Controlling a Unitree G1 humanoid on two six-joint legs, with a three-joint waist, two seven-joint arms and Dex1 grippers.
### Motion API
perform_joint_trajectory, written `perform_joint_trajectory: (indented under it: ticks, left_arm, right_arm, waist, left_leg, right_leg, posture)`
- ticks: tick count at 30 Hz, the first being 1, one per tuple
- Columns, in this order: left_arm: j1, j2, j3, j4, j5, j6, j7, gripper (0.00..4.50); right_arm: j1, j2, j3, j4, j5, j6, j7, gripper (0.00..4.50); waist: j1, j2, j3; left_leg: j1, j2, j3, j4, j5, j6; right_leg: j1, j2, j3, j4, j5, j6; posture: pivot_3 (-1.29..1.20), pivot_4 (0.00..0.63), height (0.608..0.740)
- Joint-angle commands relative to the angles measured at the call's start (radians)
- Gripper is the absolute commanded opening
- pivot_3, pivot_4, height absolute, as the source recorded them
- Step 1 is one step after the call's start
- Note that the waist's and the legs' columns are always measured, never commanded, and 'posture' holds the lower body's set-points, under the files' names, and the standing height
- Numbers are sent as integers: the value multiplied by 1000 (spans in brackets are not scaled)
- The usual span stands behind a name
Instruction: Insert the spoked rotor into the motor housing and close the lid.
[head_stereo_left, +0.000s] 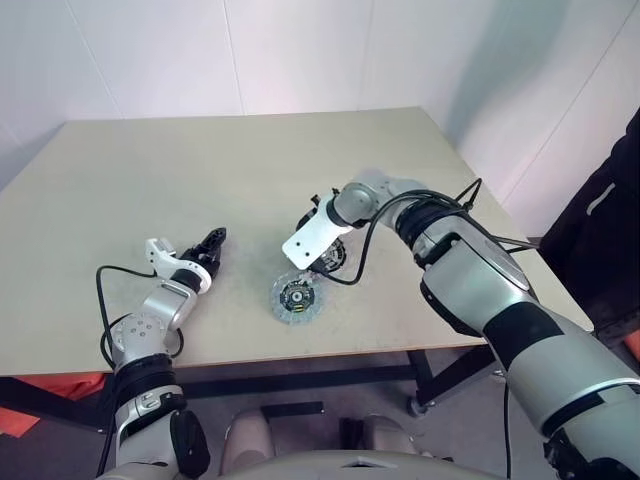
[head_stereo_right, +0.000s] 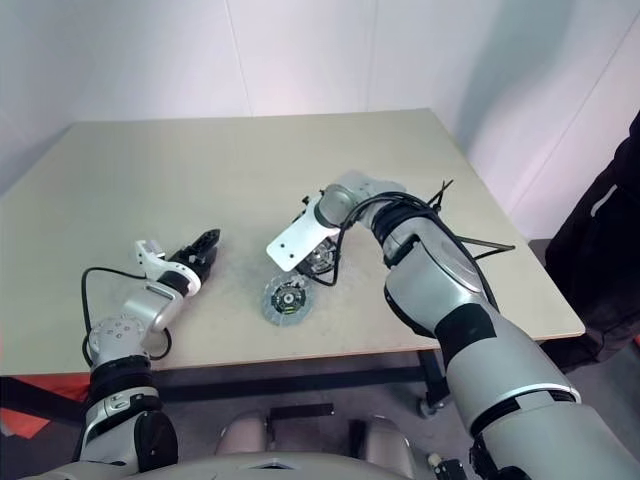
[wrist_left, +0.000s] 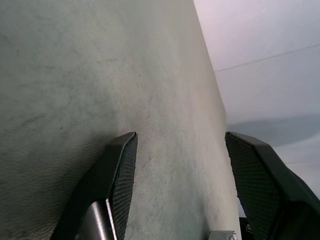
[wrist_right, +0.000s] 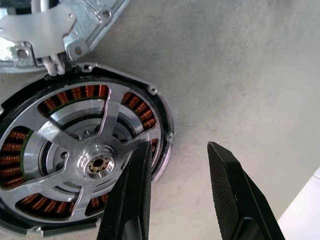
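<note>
The motor housing (wrist_right: 156, 106), a dark ring lined with copper coils, lies on the table just right of its middle. The spoked rotor (wrist_right: 97, 163) sits inside it, silver spokes and hub facing up. From the head views the housing (head_stereo_left: 334, 256) is mostly hidden by my right wrist. My right gripper (wrist_right: 178, 146) hangs open just above the housing's rim, one finger (wrist_right: 137, 185) over the edge and nothing between the two. The lid (head_stereo_left: 296, 297), a flat silvery disc with a black centre, lies beside the housing on the near side. My left gripper (head_stereo_left: 213, 245) rests open and empty, left of the lid.
The beige table (head_stereo_left: 150, 170) has wide bare room at the back and left. A black cable (head_stereo_left: 470, 200) runs along my right arm. A person in dark clothing (head_stereo_left: 612, 225) stands beyond the table's right edge.
</note>
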Motion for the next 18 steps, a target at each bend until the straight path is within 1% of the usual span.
perform_joint_trajectory:
  ticks: [1, 11, 18]
  left_arm:
    - [-7, 5, -16, 25, 6, 4, -2, 3032]
    - [-4, 14, -14, 39, 14, -4, -14, 3032]
    - [3, 15, -15, 34, 14, 1, -15, 3032]
  right_arm:
    - [-10, -9, -11, -1, 7, -14, 29, 1940]
    - [35, 16, -8, -2, 4, -11, 35, 1940]
    - [-13, 30, -40, -17, 25, -16, 24, 1940]
  waist:
    - [0, 0, 0]
    - [0, 1, 0]
    - [-2, 1, 0]
  left_leg:
    - [0, 0, 0, 0, 0, 0]
    - [1, 0, 0, 0, 0, 0]
    - [2, 0, 0, 0, 0, 0]
  right_leg:
    - [0, 0, 0, 0, 0, 0]
    - [1, 0, 0, 0, 0, 0]
    - [0, 0, 1, 0, 0, 0]
  posture:
    - [0, 0, 740]
    - [0, 0, 740]
    - [0, 0, 740]
